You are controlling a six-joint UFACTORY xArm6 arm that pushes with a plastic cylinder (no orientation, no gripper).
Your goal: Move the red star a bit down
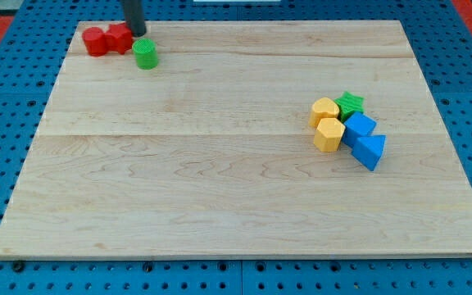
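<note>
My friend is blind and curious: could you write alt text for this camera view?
A dark rod's tip rests at the top left of a wooden board, beside two red blocks and a green cylinder. At the view's right, two yellow blocks, a green star and two blue blocks cluster together.

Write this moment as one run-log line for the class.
tip: view's top, just right of red blocks | green cylinder: below tip | red star: shape unclear | yellow, green, blue cluster: right
</note>
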